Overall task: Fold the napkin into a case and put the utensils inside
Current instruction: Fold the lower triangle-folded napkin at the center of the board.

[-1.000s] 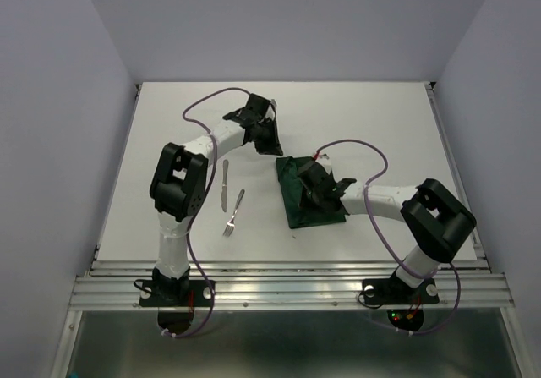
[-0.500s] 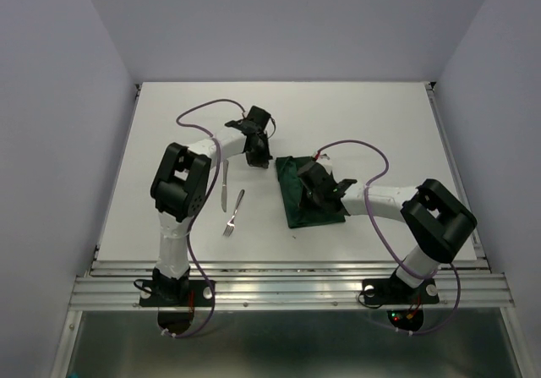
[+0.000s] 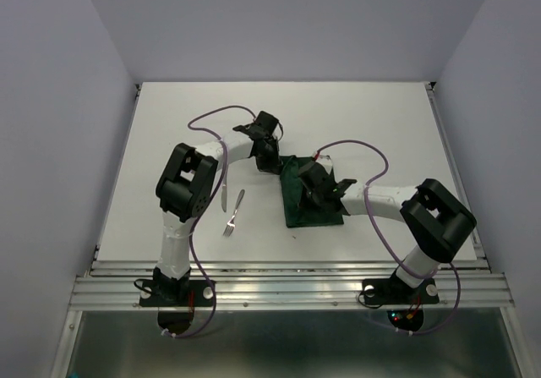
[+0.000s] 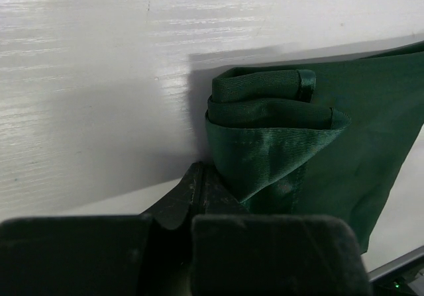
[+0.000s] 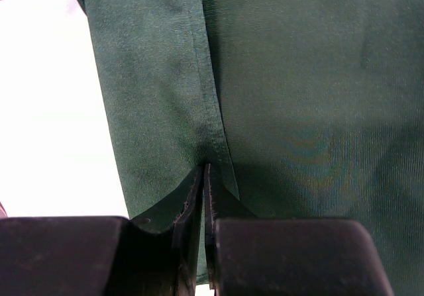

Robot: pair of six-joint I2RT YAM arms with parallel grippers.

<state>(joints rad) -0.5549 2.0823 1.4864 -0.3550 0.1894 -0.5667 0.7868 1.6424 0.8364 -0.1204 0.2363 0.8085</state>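
The dark green napkin lies folded into a narrow rectangle right of centre. It fills the right wrist view, and its rolled far-left corner shows in the left wrist view. My left gripper is shut, its tips touching that corner's edge, with no cloth seen between them. My right gripper is shut, its tips pressed onto the napkin at a hem. The knife and fork lie on the table left of the napkin, the knife partly under the left arm.
The white table is walled on the left, right and back. A purple cable arches over the right arm and another loops above the left arm. A metal rail runs along the near edge.
My left gripper has come down and a little nearer, to the napkin's far-left corner. The right gripper has stayed on the napkin.
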